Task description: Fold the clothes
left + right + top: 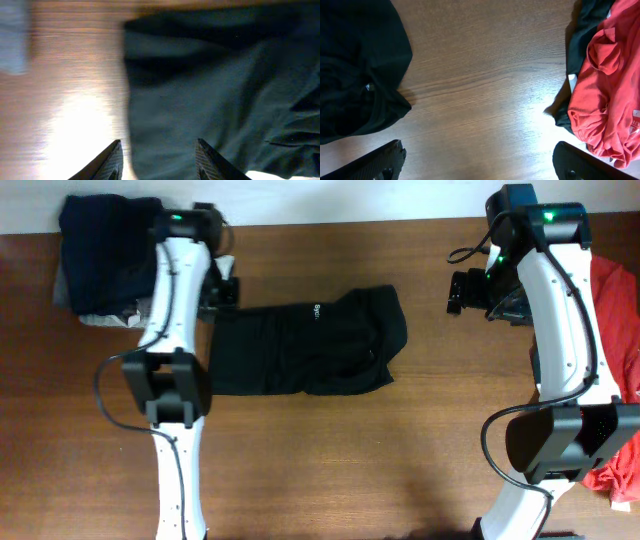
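In the middle of the table (400,440) the black garment (305,345) lies spread. Its left edge runs between the fingers of the left gripper (160,162), whose jaws stand partly apart above it, one over wood and one over cloth, clamping nothing. Bare wood lies wide in front of the garment and to its right. There the right gripper (480,160) hangs wide open and empty. A navy pile (105,250) fills the far left corner, and a red garment (610,85) lies along the right edge.

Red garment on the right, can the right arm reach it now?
Probably yes: the right gripper hangs open over bare table, and the red garment lies uncovered close beside it.
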Robot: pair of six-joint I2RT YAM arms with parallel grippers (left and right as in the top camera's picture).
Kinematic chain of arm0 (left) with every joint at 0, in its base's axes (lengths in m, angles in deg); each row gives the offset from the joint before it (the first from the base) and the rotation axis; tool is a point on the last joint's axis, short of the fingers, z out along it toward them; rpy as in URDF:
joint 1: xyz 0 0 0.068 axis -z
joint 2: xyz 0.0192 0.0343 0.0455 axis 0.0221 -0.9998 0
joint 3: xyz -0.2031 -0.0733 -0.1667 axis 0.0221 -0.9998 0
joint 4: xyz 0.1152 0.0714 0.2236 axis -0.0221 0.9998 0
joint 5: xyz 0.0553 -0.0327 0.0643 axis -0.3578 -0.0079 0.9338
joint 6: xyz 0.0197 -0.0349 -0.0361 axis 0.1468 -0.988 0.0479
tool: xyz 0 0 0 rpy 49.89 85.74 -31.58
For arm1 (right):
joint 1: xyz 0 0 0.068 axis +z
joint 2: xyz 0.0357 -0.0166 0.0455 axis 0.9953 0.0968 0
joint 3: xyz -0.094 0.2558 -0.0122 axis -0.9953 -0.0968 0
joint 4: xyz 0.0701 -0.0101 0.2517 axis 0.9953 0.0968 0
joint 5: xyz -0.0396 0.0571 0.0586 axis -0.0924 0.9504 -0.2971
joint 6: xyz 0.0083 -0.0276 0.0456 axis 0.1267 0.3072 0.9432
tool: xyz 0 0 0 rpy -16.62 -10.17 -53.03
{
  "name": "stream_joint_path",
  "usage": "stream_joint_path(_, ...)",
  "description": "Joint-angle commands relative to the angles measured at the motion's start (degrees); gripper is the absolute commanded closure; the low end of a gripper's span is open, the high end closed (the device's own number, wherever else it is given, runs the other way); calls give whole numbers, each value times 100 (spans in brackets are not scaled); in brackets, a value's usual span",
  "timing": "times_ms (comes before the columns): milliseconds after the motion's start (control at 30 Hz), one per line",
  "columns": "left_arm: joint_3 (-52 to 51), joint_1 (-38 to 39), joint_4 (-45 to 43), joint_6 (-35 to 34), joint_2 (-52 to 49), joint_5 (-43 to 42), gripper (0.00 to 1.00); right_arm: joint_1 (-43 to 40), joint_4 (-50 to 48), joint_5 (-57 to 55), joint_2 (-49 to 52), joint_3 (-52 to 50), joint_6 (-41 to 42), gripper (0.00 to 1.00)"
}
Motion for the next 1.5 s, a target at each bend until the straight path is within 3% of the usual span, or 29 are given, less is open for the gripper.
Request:
stream_joint_path(0, 116, -238, -42, 212, 457, -236, 53, 17, -2, 17, -101, -39, 26, 1)
stream_joint_path(33, 114, -282, -61, 247, 492, -232, 52, 17, 0, 17, -101, -39, 26, 1)
stream_joint_path(200, -9, -584, 28, 245, 498, -227, 15, 17, 28, 17, -101, -39, 24, 1)
stream_joint_path(367, -675, -890, -24, 859, 494, -824, 1, 17, 42, 15, -101, -39, 24, 1)
stream_joint_path(633, -1827, -1193, -629, 2612, 494, -3027, 1, 17, 4, 15, -101, -39, 22, 1)
stream_joint_path(1033, -3318, -1196, -1547, 2632, 494, -3091, 1, 17, 4, 13, -101, -39, 22, 1)
stream_joint_path(1467, -4015, -979, -1847, 2568, 494, -3635, 1, 17, -79, 17, -101, -39, 24, 1)
